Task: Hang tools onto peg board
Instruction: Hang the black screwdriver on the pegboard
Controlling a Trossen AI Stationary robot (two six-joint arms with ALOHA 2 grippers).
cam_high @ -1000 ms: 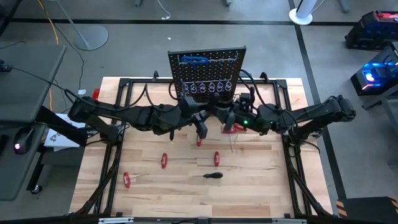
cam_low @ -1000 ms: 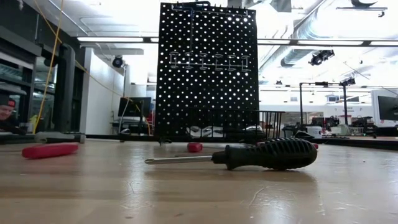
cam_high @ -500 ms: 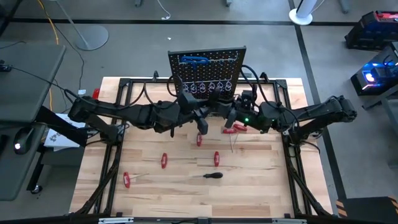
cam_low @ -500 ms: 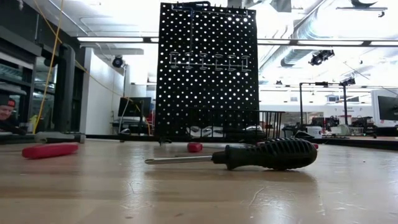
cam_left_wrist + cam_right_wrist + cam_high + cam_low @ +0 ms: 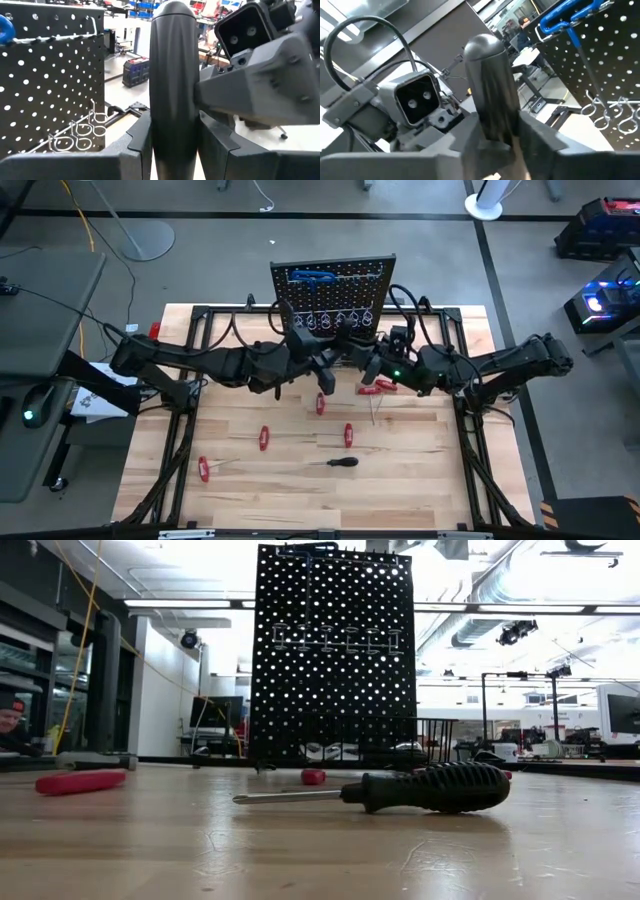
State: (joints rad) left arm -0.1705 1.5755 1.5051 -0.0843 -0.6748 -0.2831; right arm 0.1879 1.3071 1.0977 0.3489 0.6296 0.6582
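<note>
Both the left pincer and the right pincer pinch one dark handle; the receiving arm should lower it straight into a loop hook on the peg board.

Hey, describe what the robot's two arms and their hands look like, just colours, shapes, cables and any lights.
Both arms are dark, near-black jointed links on a black tube frame. Black cables loop off the left arm and right arm near the wrists. A small green light glows on the right arm's wrist. The left hand and right hand have blocky matte black fingers. Each wrist carries a grey camera housing with two round lenses.
</note>
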